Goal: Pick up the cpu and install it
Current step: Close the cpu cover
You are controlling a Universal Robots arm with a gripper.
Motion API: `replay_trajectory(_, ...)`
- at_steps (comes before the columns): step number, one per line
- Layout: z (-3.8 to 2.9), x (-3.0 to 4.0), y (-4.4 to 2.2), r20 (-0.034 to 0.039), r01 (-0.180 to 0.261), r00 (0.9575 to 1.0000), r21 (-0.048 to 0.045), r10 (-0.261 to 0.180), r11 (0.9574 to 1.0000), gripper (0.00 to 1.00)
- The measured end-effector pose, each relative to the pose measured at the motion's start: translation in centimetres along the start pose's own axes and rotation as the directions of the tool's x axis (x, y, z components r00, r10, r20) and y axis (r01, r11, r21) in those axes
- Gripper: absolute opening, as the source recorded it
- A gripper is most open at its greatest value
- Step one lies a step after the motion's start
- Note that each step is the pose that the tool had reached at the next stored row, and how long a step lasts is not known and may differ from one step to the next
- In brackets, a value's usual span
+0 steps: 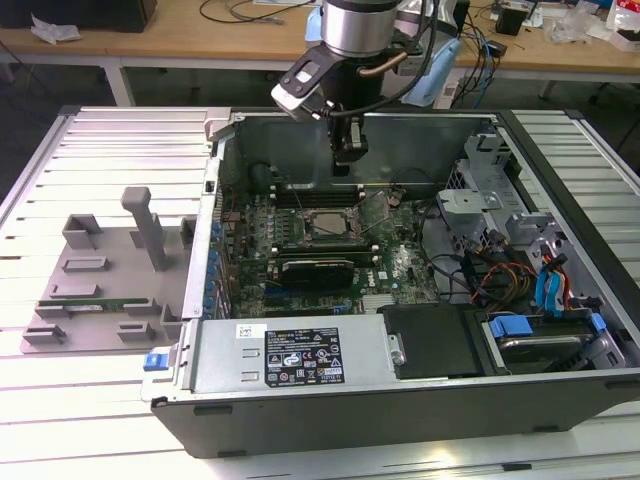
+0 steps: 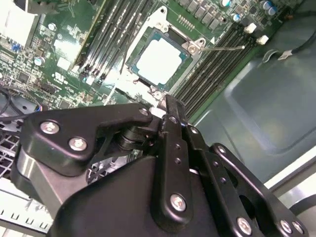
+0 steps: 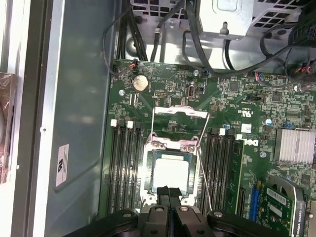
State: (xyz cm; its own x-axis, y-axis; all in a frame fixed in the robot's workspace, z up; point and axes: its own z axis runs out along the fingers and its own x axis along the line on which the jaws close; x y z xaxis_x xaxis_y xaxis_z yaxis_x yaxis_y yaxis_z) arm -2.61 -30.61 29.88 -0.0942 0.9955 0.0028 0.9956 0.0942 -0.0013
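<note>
Hand [image 1: 348, 158]: black two-finger unit, fingers pressed together with nothing between them, hanging inside the open computer case [image 1: 420, 400].

Cpu [image 1: 322, 226]: silver-topped square lying flat in the motherboard socket directly beneath the hand, apart from the fingertips; in both wrist views it lies just past the closed tips.

Socket plate [image 3: 180, 111]: bright metal frame, hinged open beyond the cpu, with a thin wire lever [image 3: 203, 163] alongside it.

Memory slots [image 3: 123, 168]: long black rows on both sides of the socket.

Graphics card [image 1: 318, 268]: long, black, past the cpu from the hand.

Grey tray [image 1: 100, 270]: outside the case, well apart from the hand, on the slatted counter [image 1: 110, 140].
</note>
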Motion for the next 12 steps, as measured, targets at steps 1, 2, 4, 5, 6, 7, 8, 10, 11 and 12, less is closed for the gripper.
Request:
replay_trajectory(1,0.01,-0.04,0.18,-0.0001,0.0,1.0,0.001,0.0,1.0,0.11)
replay_trajectory(2,0.02,-0.05,0.28,-0.0003,0.0,1.0,0.0012,0.0,1.0,0.11)
replay_trajectory(4,0.03,-0.08,0.64,-0.0004,0.0,1.0,0.0016,0.0,1.0,0.11)
replay_trajectory(5,0.04,-0.1,0.84,-0.0004,0.0,1.0,0.0019,0.0,1.0,0.11)
replay_trajectory(6,0.04,-0.11,0.96,-0.0004,0.0,1.0,0.002,0.0,1.0,0.11)
replay_trajectory(7,0.04,-0.12,1.03,-0.0004,0.0,1.0,0.002,0.0,1.0,0.11)
replay_trajectory(8,0.05,-0.13,1.11,-0.0004,0.0,1.0,0.0021,0.0,1.0,0.11)
replay_trajectory(10,0.05,-0.14,1.29,-0.0004,0.0,1.0,0.0023,0.0,1.0,0.11)
replay_trajectory(11,0.06,-0.15,1.39,-0.0005,0.0,1.0,0.0024,0.0,1.0,0.11)
replay_trajectory(12,0.07,-0.16,1.51,-0.0004,0.0,1.0,0.0025,0.0,1.0,0.11)
